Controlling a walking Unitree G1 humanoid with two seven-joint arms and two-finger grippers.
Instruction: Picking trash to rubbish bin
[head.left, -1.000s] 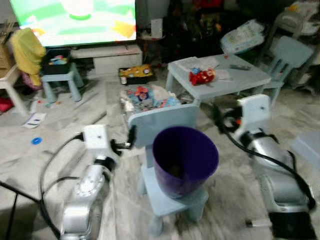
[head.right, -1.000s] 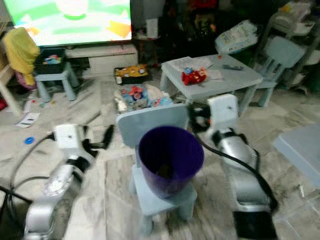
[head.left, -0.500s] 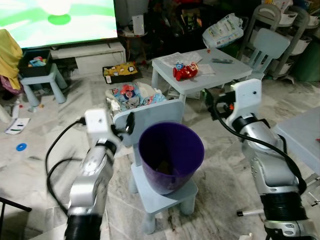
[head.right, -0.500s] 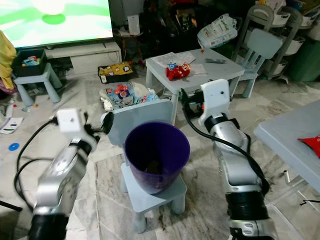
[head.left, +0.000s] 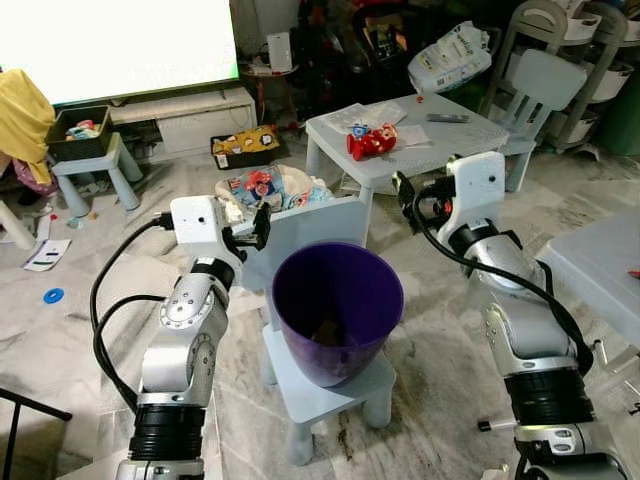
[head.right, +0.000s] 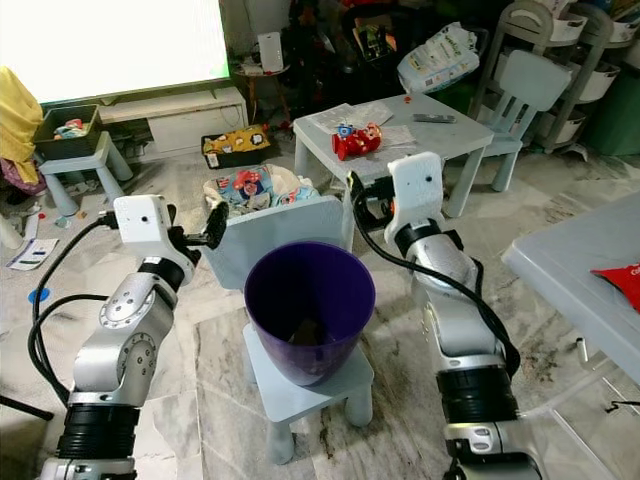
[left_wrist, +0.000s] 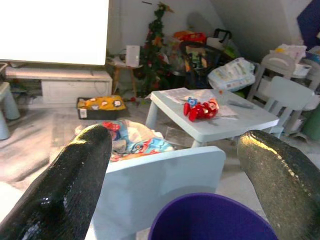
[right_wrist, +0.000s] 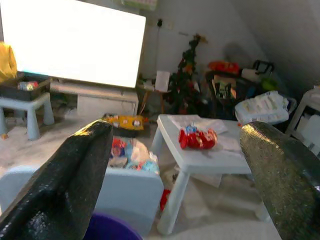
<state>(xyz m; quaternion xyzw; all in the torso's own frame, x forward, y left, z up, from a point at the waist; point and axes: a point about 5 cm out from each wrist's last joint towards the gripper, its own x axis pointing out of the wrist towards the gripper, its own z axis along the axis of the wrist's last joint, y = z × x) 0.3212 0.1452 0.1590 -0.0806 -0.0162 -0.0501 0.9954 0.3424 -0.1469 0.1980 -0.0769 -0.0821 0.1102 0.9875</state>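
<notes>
Position noted: I stand over the purple bin (head.left: 337, 308), which rests upright on the seat of a small pale-blue chair (head.left: 330, 385) directly before me. Something small lies at the bin's bottom; I cannot identify it.

Left jaws (head.left: 262, 222): raised beside the chair's backrest, spread wide, holding nothing. In the left wrist view the two fingers (left_wrist: 70, 175) frame the backrest and the bin rim with clear space between them.

Right jaws (head.right: 352, 195): raised at the far right of the bin, likewise spread wide and empty, fingers (right_wrist: 65, 170) well apart in the right wrist view.

Candidate trash: a red toy-like item (head.left: 372, 142) lies on the low pale-blue surface (head.left: 470, 135), beyond the bin and to the right. Its long axis runs roughly across my line of sight. Papers lie just beside it.

Finding: the item lies ahead and outward of the right jaws, well apart from both, yet plainly nearer the right arm. In my judgement the right arm should take it, reaching forward over the near edge, with the jaws closing across the short dimension.
</notes>
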